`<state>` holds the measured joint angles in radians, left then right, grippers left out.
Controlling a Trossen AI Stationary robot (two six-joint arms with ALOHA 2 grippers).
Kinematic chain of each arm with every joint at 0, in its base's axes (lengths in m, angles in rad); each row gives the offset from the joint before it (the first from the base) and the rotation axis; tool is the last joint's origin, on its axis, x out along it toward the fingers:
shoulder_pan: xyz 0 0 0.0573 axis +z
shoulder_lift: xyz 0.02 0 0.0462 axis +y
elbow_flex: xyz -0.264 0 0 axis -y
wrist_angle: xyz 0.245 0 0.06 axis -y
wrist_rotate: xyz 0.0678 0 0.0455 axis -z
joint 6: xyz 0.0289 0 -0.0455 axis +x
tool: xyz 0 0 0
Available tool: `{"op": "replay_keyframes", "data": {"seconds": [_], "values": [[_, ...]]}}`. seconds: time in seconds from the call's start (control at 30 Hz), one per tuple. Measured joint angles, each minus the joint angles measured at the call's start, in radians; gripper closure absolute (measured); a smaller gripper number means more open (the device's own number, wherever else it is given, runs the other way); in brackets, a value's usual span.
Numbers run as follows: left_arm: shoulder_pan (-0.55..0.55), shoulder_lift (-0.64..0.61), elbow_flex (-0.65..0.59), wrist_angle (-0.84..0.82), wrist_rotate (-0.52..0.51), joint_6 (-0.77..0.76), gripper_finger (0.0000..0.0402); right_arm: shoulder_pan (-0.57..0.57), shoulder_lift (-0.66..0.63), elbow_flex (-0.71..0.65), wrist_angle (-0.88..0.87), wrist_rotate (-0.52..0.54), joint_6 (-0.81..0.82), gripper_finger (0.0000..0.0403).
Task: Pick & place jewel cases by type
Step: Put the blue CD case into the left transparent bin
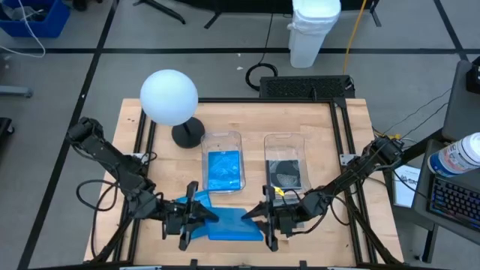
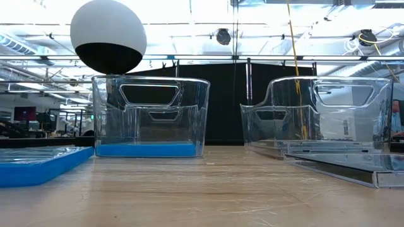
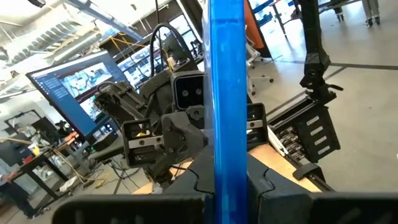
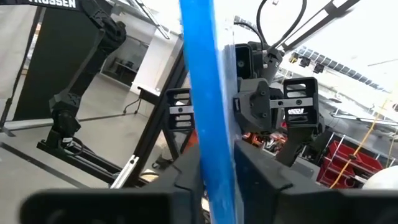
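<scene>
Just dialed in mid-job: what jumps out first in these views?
Both grippers meet at the table's near edge on one blue jewel case: the left gripper clamps its left side, the right gripper its right. Behind them stand two clear bins: the left bin holds blue cases, the right bin dark ones. A white globe lamp stands behind the left bin.

A translucent bright blue jewel case point(image 1: 229, 223) hangs above the pale, wood-grained table point(image 1: 330, 142), held between the two black grippers, the left gripper point(image 1: 201, 216) and the right gripper point(image 1: 259, 217). Just beyond that case, the clear left bin point(image 1: 223, 139) holds a bright blue layer, and the clear right bin point(image 1: 285, 142) beside it holds a dark grey one. Left of the bins stands a white globe lamp point(image 1: 169, 96) on a black base. Beyond the table, a white container point(image 1: 313, 31) stands on grey floor.
</scene>
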<state>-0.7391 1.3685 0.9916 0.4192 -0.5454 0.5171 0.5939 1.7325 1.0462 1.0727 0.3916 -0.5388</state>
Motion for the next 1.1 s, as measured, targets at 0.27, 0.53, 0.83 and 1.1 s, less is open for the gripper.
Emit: {"op": "replay_keyframes", "data": {"seconds": [0.27,0.53,0.83,1.1], "values": [[0.0,0.0,0.0,-0.021,0.017,-0.014,0.0348,0.0,0.0,0.0,-0.002,0.004,-0.029,0.0378],[0.0,-0.001,0.0,-0.073,0.013,-0.031,0.035,0.003,0.0,0.0,-0.006,0.039,-0.023,0.0367],[-0.013,-0.002,0.0,-0.105,0.009,-0.092,0.0332,0.003,0.0,0.0,-0.012,0.055,-0.023,0.0376],[-0.045,-0.008,0.0,-0.175,-0.041,-0.091,0.0266,0.003,0.0,0.0,-0.029,0.08,-0.007,0.0377]]}}
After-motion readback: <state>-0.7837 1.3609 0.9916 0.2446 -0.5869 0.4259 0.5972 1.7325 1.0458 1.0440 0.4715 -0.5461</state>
